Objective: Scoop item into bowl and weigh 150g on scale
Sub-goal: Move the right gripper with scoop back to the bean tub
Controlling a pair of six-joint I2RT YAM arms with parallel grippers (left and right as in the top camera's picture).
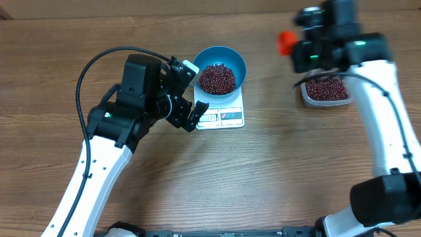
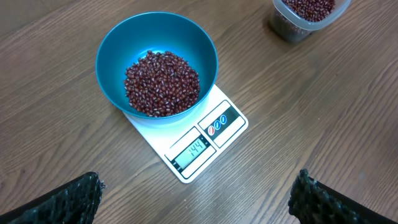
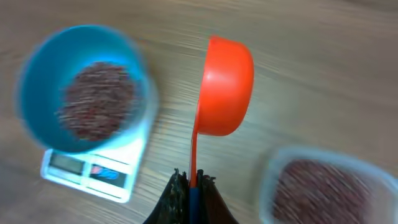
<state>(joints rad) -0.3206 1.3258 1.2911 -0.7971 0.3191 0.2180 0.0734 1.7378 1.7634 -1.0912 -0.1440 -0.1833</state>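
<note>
Wooden tabletop (image 1: 263, 171), maroon beans (image 2: 161, 84) heaped in blue bowl (image 2: 124, 43) on scale (image 2: 211, 134) near far edge, left claw (image 2: 196, 193) wide, right claw (image 3: 191, 183) gripping scoop (image 3: 227, 87)

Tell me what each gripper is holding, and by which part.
The right gripper holds the scoop by the end of its handle. The left gripper is open and holds nothing.
</note>
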